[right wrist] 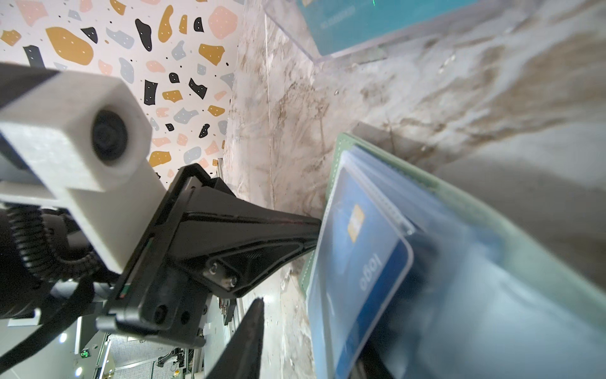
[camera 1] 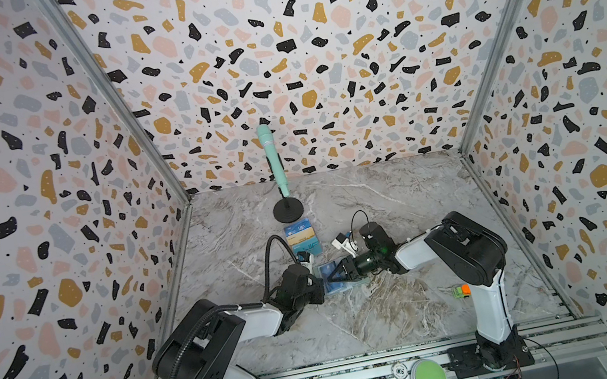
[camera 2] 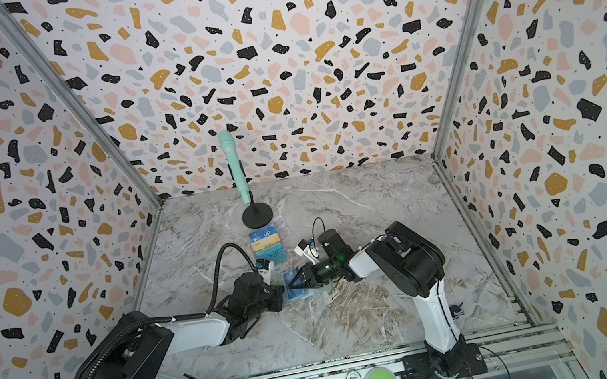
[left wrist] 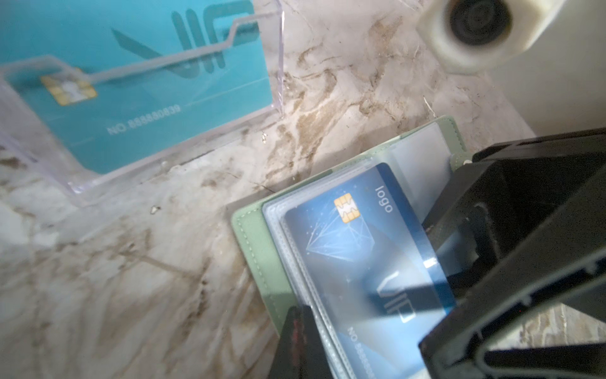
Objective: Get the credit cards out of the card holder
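Observation:
The mint-green card holder point(camera 1: 326, 268) point(camera 2: 287, 275) lies open on the marble table, its clear sleeve pages up point(left wrist: 252, 242) point(right wrist: 475, 210). A dark blue credit card point(left wrist: 354, 236) point(right wrist: 357, 249) sits in the top sleeve, one end sticking out. My left gripper point(camera 1: 318, 280) point(camera 2: 279, 289) point(left wrist: 300, 315) is shut, and its tip presses on the holder's edge. From the opposite side my right gripper point(camera 1: 332, 276) point(camera 2: 293, 281) point(right wrist: 314, 328) is open. Its jaws straddle the card's protruding end, with a clear gap on one side.
A clear tiered stand point(camera 1: 302, 239) point(left wrist: 164, 157) showing cards stands just behind the holder. Farther back is a mint microphone point(camera 1: 272, 162) on a black round base. A small orange-green toy point(camera 1: 461, 291) lies at the right. A green button point(camera 1: 429, 377) sits on the front rail.

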